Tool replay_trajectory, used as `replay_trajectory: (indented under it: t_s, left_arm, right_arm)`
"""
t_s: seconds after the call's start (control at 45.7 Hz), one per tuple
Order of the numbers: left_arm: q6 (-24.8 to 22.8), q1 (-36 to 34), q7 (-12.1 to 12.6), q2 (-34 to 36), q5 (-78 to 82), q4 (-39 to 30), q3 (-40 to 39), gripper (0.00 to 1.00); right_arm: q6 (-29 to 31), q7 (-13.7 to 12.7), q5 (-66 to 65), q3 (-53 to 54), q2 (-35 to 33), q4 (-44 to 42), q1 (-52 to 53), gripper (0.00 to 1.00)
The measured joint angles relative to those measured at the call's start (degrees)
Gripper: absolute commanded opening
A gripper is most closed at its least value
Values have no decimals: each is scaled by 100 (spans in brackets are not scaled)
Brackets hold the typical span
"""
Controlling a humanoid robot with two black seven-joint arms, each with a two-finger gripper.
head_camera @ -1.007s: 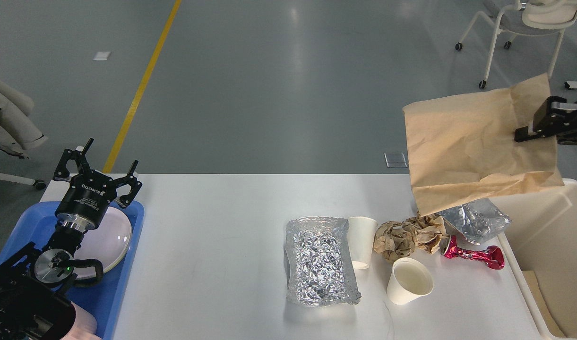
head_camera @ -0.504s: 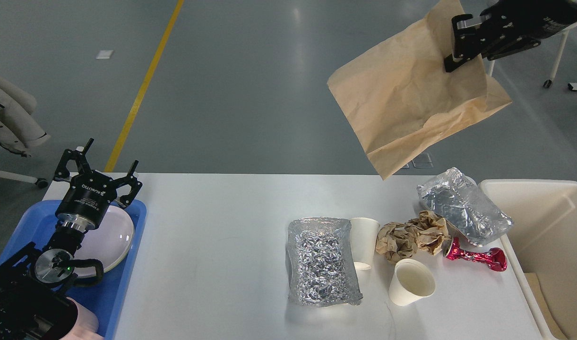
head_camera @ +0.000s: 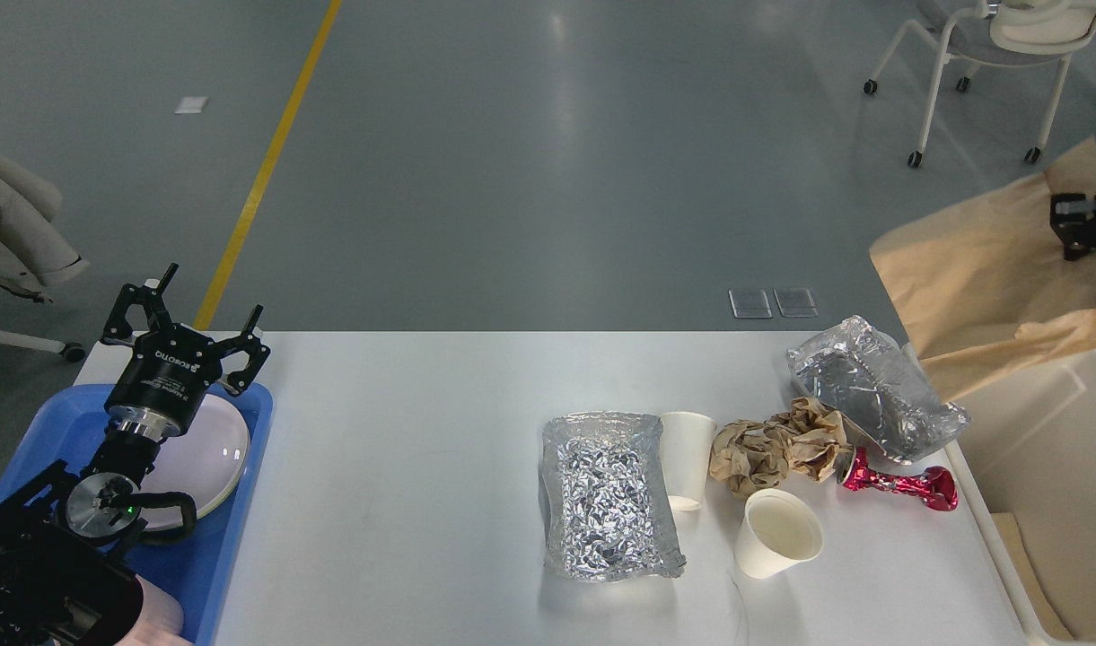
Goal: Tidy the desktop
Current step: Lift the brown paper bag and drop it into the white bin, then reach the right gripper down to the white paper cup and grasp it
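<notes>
The desktop (head_camera: 404, 467) spans the lower middle of the head view, between the two arms. The left gripper (head_camera: 185, 316) stands at its left end with fingers spread apart and nothing between them. Directly beneath that gripper sits a pale plate (head_camera: 214, 449) in a blue tray (head_camera: 242, 547); the gripper appears clear of the plate.

The right gripper (head_camera: 1079, 224) shows only partly at the right edge (dark and cut off by the frame). It is clamped on the upper corner of a brown paper bag (head_camera: 987, 269), which hangs below and to the left of the gripper, above the far rim of a cream bin (head_camera: 1050, 431).

Below and left of the right gripper, on the desktop's right part, lies a crumpled foil packet (head_camera: 875, 390), touching a wad of brown paper (head_camera: 776, 444). A red foil wrapper (head_camera: 898, 483) lies just beside both. Further left stand a white paper cup (head_camera: 688, 449), tipped on its side, a second paper cup (head_camera: 778, 534) nearer the viewer, and a flat foil tray (head_camera: 606, 493) touching the first cup.
</notes>
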Motion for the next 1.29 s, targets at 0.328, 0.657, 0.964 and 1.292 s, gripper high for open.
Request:
replay_trajectory:
  t_s: [0.328,0.657,0.964,1.292]
  left_arm:
    - [0,0,0,-3,0,0,1,100]
    - [0,0,0,-2,0,0,1,100]
    - [8,0,0,1,-1,0,1,100]
    - [10,0,0,0,-4,0,1,100]
  right_arm:
    - [-1505,1008,345,-112,-120,-2490,-3432,0]
    - [-2375,1007,1291,-152,298,-3355,-5483,5]
    - [-2437,1045,1909,-99,478,-3607,-5819,100]
    - [-1923,1595,1876,-717,401,-2648,-3499,100]
